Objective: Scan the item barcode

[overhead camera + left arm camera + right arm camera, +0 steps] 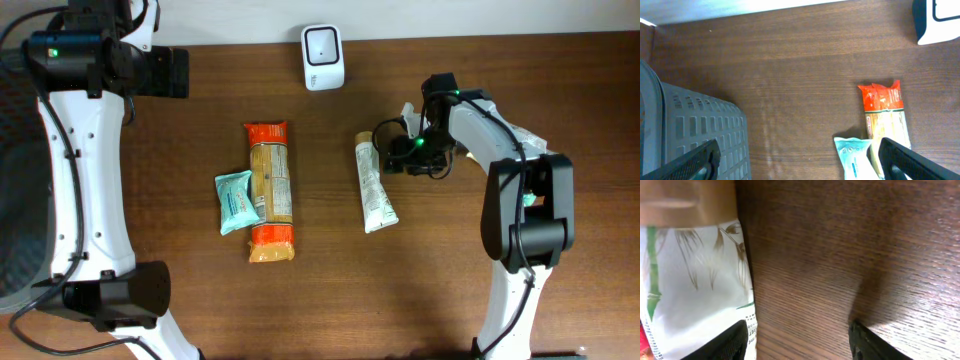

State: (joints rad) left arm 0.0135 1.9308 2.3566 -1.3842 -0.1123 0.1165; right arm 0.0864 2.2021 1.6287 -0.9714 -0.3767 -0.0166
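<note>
Right hand [402,150] was seen at the cap end of the tube [374,184], fingers apart, nothing clamped.
The tube was laid flat on the worktop [450,290], right of centre, well apart from the scanner [323,57] at the far edge. One right finger [725,342] was seen against the tube's edge, bare wood between the two. The left hand [800,165] was held wide apart at the far left, near a grey basket [690,130]. A pasta packet [270,190] and teal pouch [236,200] were touching.
</note>
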